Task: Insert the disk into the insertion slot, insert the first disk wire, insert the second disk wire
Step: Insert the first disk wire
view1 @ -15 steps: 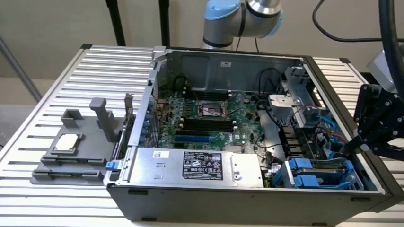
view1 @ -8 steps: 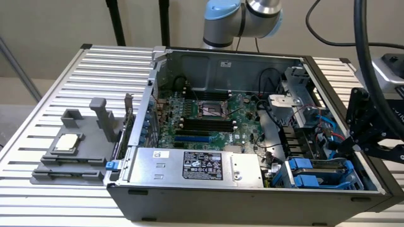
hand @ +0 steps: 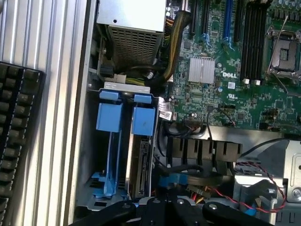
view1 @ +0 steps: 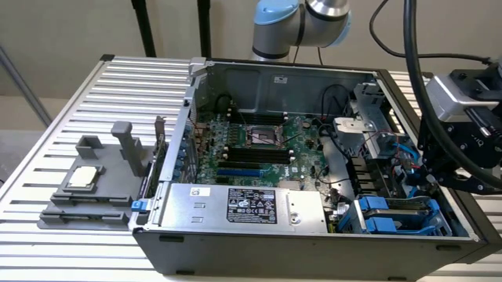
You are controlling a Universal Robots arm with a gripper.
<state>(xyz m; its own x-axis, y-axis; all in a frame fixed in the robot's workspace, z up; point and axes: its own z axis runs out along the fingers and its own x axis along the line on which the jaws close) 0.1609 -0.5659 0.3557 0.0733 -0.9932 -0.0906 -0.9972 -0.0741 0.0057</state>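
A plain beige wall (view1: pixel 63 29) runs behind the scene, evenly lit. Two black upright posts (view1: pixel 143 23) stand in front of it toward the exterior view's left, and a thin grey bar (view1: pixel 20 82) slants across the far left edge. The worktop (view1: pixel 86 100) is built of light aluminium slats laid side by side, their ribs catching a soft sheen; the wrist view shows the same ribbed worktop (hand: pixel 51 47) close up. Past its left edge lies a pale surface (view1: pixel 12 155), lower down; whether it is floor is unclear. Light is diffuse and shadows are soft.
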